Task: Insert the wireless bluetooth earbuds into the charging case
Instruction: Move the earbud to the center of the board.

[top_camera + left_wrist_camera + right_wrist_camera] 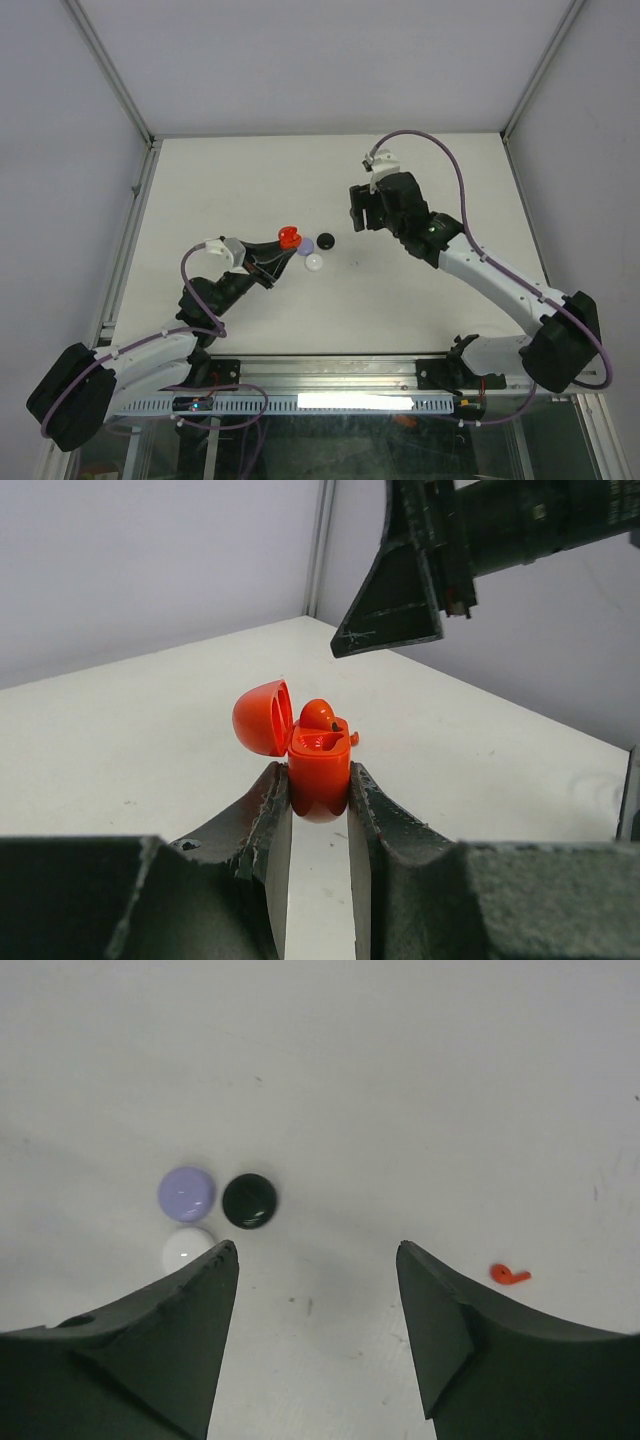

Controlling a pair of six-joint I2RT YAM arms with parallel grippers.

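White desk (400, 1060); my left claw (318, 780) clamped red case (320, 765), right claw (316, 1250) gaped. I needed it centred over loose bud (509, 1275).

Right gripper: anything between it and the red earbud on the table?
No. In the right wrist view, only bare table separates the open right gripper from the red earbud, which lies outside its jaws.

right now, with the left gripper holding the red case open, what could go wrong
1. The loose red earbud lies flat on the table, off to one side of the open right gripper; its broad jaws could flick it away rather than pinch it.
2. The left gripper clamps only the lower body of the red case, so pressing a bud in might tilt it or make it slip.
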